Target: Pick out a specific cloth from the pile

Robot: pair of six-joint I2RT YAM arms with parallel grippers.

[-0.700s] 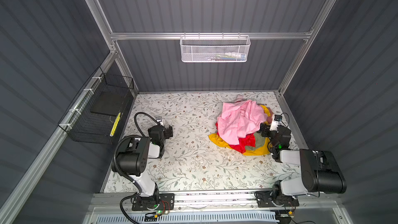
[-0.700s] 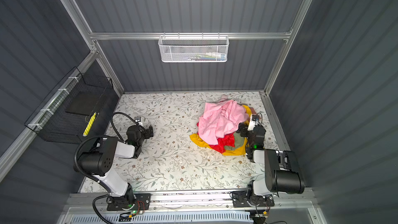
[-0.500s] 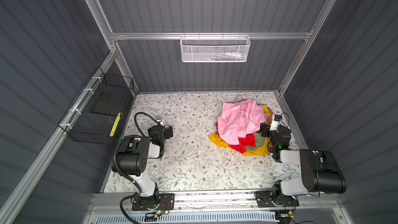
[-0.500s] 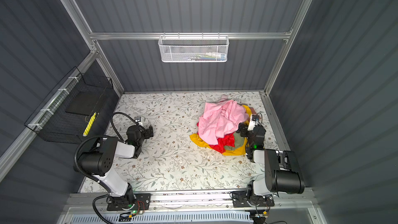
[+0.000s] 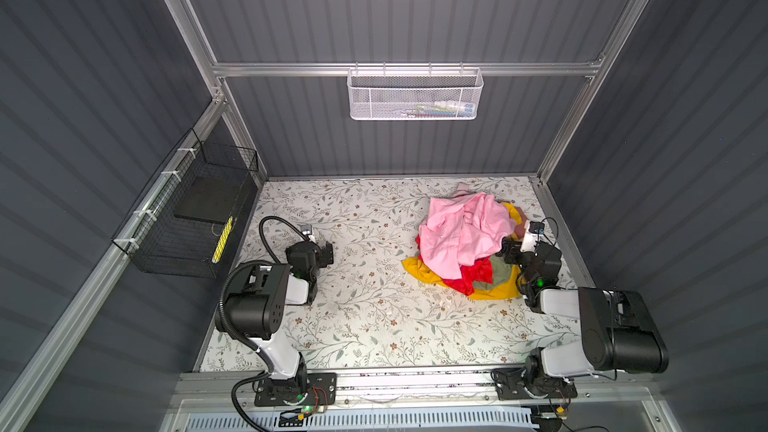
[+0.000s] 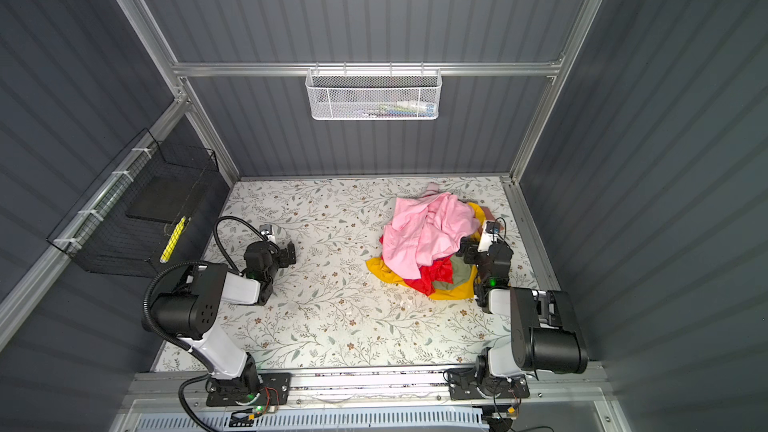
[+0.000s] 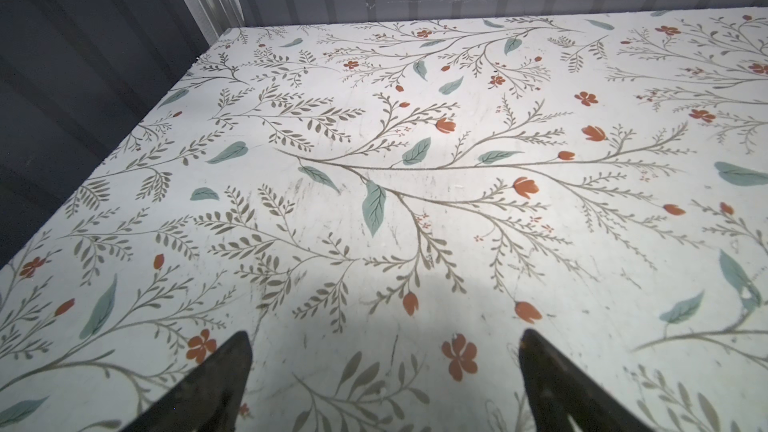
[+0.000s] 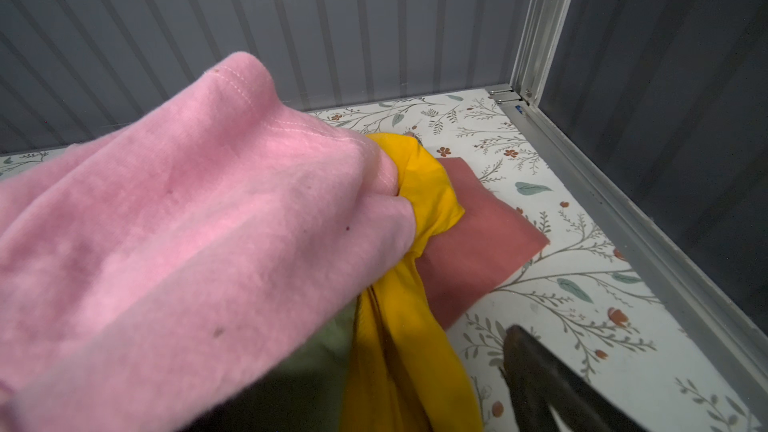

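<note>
Right gripper (image 5: pixel 508 252) gapes empty beside the plain mustard-yellow cloth (image 5: pixel 417 268) under pink garment (image 5: pixel 461 230).

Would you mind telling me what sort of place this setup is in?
Probably a purpose-built robot cell, not a home: grey ribbed walls on an aluminium frame enclose a floral tabletop, two arms are bolted to a rail at its front, and a pile of clothes lies ready.
</note>
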